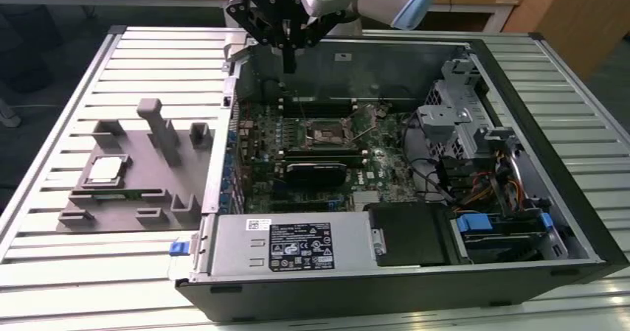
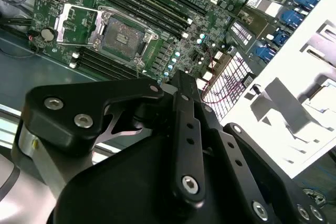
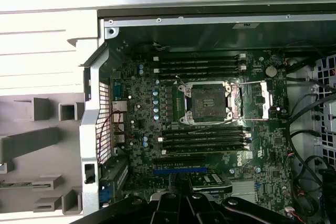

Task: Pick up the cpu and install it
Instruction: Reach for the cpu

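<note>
Pickup of the cpu (image 1: 105, 170) is judged to be the step in hand: the chip lies flat in the grey fixture (image 1: 128, 202) on the counter (image 1: 59, 272), well apart from the claw (image 1: 288, 67). A sound grasp requires contact on the chip's edges only, keeping it level. The claw hangs above the motherboard in the computer case (image 1: 394, 287), fingers drawn together and holding nothing. The open socket (image 3: 203, 102) on the motherboard (image 3: 136, 103) stands empty.
</note>
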